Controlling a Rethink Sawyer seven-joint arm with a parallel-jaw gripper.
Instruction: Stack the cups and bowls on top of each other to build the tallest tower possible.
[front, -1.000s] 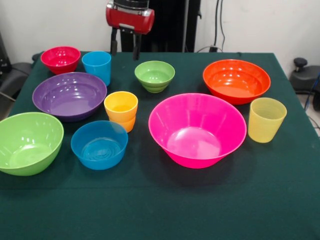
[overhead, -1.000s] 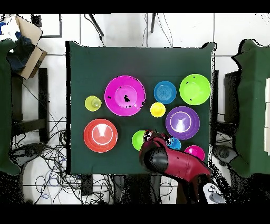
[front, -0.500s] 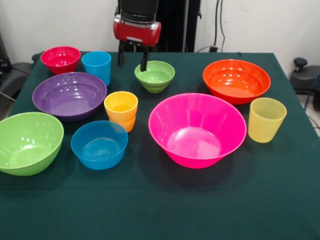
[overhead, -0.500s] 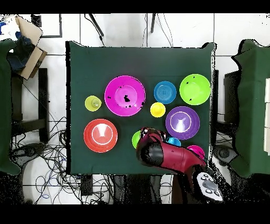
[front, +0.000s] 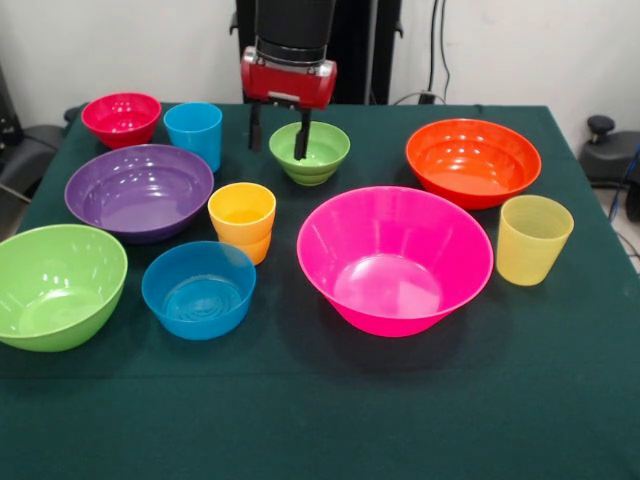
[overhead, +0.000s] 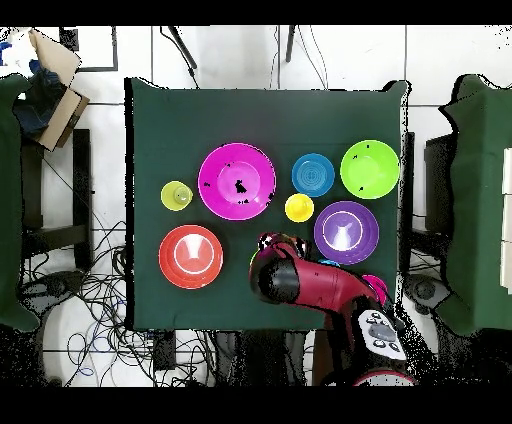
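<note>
Two spread tool (front: 277, 134) fingers apparently hover near the small green bowl.

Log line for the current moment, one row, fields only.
gripper: open, in the air near small green bowl, both fingers outside | held: nothing | tower: not started | pink bowl: empty

the gripper (front: 277, 136) has moved forward and down, its fingers (front: 302, 140) now in the air near the small green bowl.
</note>
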